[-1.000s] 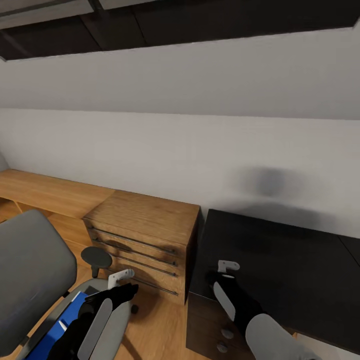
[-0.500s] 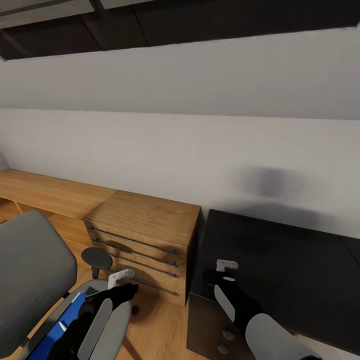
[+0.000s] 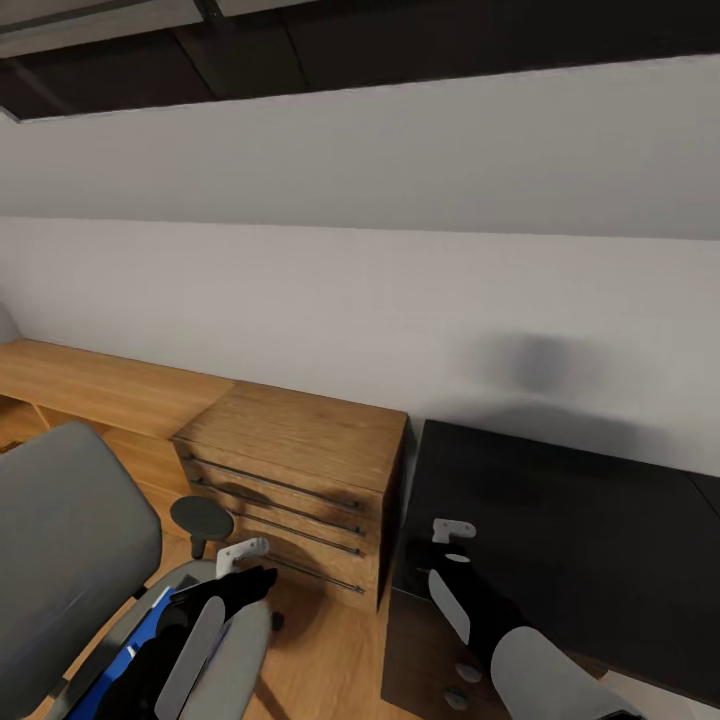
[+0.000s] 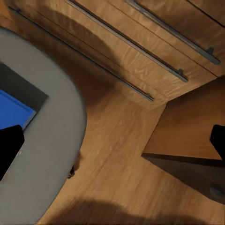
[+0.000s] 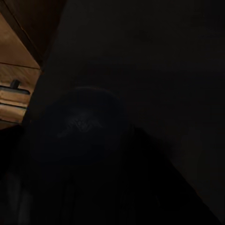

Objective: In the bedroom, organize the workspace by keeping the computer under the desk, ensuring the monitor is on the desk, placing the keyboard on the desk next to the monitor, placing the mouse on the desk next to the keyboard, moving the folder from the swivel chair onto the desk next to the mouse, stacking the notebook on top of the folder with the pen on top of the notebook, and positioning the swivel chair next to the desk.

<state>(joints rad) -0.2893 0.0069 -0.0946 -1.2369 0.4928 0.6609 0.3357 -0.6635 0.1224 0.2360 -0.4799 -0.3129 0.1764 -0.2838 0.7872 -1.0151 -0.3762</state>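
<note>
1. Dresser (image 3: pixel 300 470) of light wood stands against the white wall (image 3: pixel 380 300), its long bar handles facing out, wedged between the swivel chair (image 3: pixel 70 560) and the desk (image 3: pixel 570 540) — it sits just beside the black worktop's left end.
2. The swivel chair's grey backrest fills the lower left of the head view, with a round black armrest pad (image 3: pixel 201 517) near the dresser's lowest drawer.
3. The folder (image 3: pixel 125 650), bright blue, lies on the chair seat, partly hidden by the left arm; the left wrist view shows its blue corner (image 4: pixel 11 110) on the grey seat.
4. The left gripper (image 3: pixel 240 575) hangs above the seat's front edge, over the wooden floor (image 3: pixel 320 650); its fingers look spread apart and hold nothing.
5. The right gripper (image 3: pixel 440 550) hovers over the worktop's near left corner — I cannot tell whether its jaws are parted or closed.
6. Silver knobs (image 3: pixel 462 672) show on the desk's drawer front below the right arm.
</note>
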